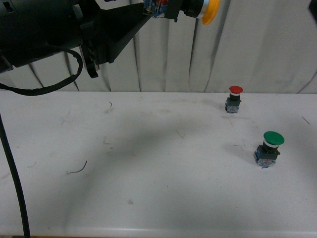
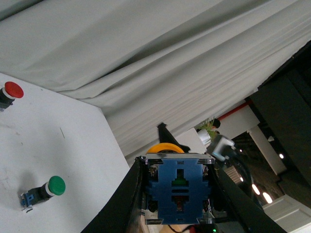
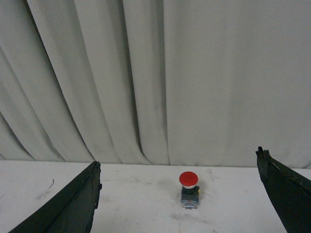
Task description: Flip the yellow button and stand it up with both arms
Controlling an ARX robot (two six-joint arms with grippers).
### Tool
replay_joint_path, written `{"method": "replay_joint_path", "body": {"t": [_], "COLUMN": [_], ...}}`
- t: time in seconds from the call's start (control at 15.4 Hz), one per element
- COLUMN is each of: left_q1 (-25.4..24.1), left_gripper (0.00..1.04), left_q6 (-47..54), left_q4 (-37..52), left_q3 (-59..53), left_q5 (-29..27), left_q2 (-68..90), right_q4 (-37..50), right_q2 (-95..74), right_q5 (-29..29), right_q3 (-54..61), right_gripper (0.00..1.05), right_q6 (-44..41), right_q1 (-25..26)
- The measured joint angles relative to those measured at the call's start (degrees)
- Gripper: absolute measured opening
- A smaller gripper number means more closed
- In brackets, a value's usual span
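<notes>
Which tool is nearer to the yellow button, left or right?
Left. The left tool grips the yellow button by its blue base, high in the air. The right tool is open and apart, facing the red button.

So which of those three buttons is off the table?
The yellow button: it is clamped sideways between the left arm's fingers, high above the table, while the red button and green button sit on it.
</notes>
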State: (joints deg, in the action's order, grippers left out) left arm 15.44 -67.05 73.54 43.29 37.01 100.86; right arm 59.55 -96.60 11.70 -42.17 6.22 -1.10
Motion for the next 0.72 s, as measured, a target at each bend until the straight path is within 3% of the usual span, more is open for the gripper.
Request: {"method": "replay_joint_path", "body": {"t": [0.13, 0.39, 0.52, 0.72], "left_q1": [0.0, 0.1, 0.1, 0.2], "left_gripper": [0.32, 0.32, 0.32, 0.32], "left_q6": [0.0, 0.0, 0.0, 0.1], "left_q4": [0.0, 0.0, 0.0, 0.0], "left_q3": [0.0, 0.1, 0.1, 0.1], "left_q5": [0.0, 0.0, 0.0, 0.0], "left_q2": [-0.1, -0.1, -0.1, -0.1], "right_q4": [0.8, 13.7, 14.1, 14.3], "right_q2": [-1.2, 5.5, 6.8, 9.4], "right_q5": [1.9, 13.9, 18.8, 20.9], "right_q3": [-0.8, 4.4, 8.9, 11.9], "right_gripper": [0.98, 0.98, 0.98, 0.98], "right_q6": [0.7, 12.8, 20.2, 24.3], "right_q1": [-2.2, -6.2, -8.4, -11.8]}}
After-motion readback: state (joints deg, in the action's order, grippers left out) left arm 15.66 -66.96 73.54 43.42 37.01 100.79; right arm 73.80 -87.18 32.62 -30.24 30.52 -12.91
